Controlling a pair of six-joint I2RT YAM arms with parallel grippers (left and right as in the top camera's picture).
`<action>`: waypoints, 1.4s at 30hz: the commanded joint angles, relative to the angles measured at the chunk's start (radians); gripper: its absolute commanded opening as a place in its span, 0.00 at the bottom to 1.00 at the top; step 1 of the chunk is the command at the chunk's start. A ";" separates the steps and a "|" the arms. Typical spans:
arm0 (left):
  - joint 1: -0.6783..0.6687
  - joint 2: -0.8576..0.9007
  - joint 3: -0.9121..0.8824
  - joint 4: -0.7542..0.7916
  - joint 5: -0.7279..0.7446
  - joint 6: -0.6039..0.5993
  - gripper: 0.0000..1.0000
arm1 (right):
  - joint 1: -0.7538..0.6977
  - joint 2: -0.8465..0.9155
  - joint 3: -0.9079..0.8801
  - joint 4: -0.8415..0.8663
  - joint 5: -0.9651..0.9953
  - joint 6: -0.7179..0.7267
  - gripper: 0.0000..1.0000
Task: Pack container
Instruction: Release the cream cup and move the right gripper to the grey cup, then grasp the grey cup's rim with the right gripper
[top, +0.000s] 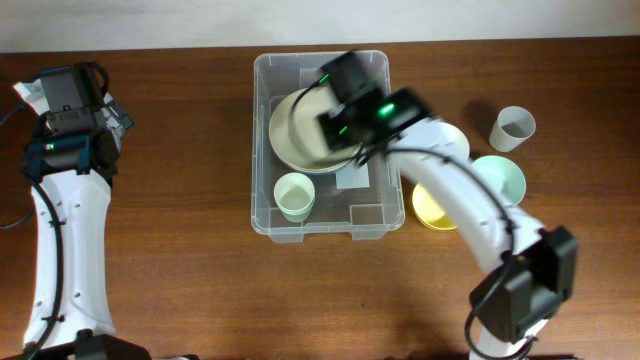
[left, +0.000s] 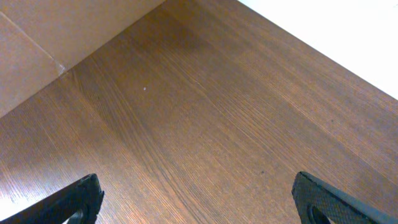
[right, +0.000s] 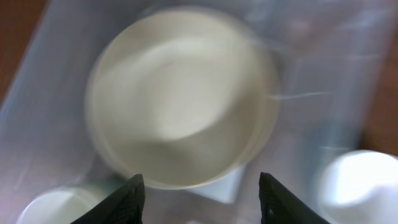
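The clear plastic container (top: 262, 150) stands at the middle of the table. Inside it lie a cream bowl (top: 295, 140) at the back and a pale green cup (top: 294, 196) at the front left, with a white label (top: 352, 178) on the base. My right gripper (top: 345, 105) hovers over the container. The right wrist view is blurred; there the gripper (right: 202, 199) is open and empty above the bowl (right: 180, 106), with the cup (right: 50, 208) at lower left. My left gripper (top: 70, 85) is far left, open (left: 199, 199) over bare wood.
Right of the container stand a white bowl (top: 447, 140), a pale green bowl (top: 500, 178), a yellow bowl (top: 430, 208) and a white cup (top: 513, 127). The right arm passes over these bowls. The table's back edge runs just behind the container.
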 joint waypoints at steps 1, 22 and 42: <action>0.004 -0.002 0.011 -0.001 -0.014 0.008 0.99 | -0.153 -0.057 0.078 -0.019 0.048 0.069 0.54; 0.004 -0.002 0.011 -0.001 -0.014 0.008 1.00 | -0.748 0.082 0.078 0.021 0.050 0.253 0.59; 0.004 -0.002 0.011 -0.001 -0.014 0.008 0.99 | -0.798 0.346 0.078 0.041 0.027 0.274 0.60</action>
